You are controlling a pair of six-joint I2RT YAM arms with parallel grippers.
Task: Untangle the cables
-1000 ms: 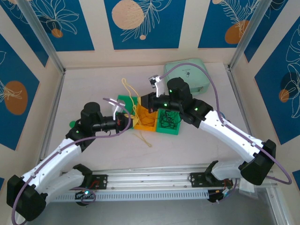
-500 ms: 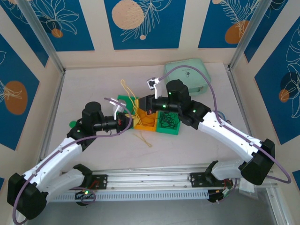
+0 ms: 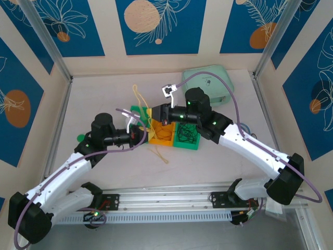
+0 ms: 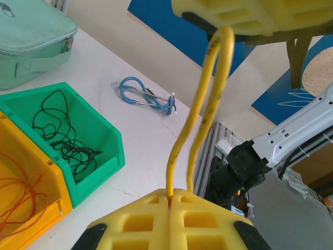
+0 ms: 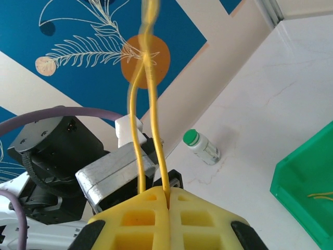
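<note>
A pale yellow cable [image 4: 210,88] runs slack between my two grippers above the bins. My left gripper [image 4: 174,197] is shut on one end of its loop, and the right gripper's yellow fingers [image 4: 250,15] hold the other end above. In the right wrist view, my right gripper [image 5: 166,194] is shut on two yellow strands [image 5: 148,104] that cross higher up. From above, the left gripper [image 3: 141,131] and right gripper [image 3: 156,113] face each other closely. Black cables [image 4: 62,135] lie in a green bin [image 3: 187,136]. Orange cables [image 4: 18,195] lie in the orange bin [image 3: 161,134].
A mint zip case [image 3: 210,86] sits at the back right. A green-capped bottle [image 5: 203,147] lies at the left, a blue cord bundle [image 4: 148,96] right of the bins. Loose yellow strands lie behind [image 3: 138,96] and in front [image 3: 158,153] of the bins. Another green bin [image 3: 136,111] stands leftmost.
My right gripper has shifted slightly left toward the left gripper, still holding the yellow cable. The left arm has barely moved.
</note>
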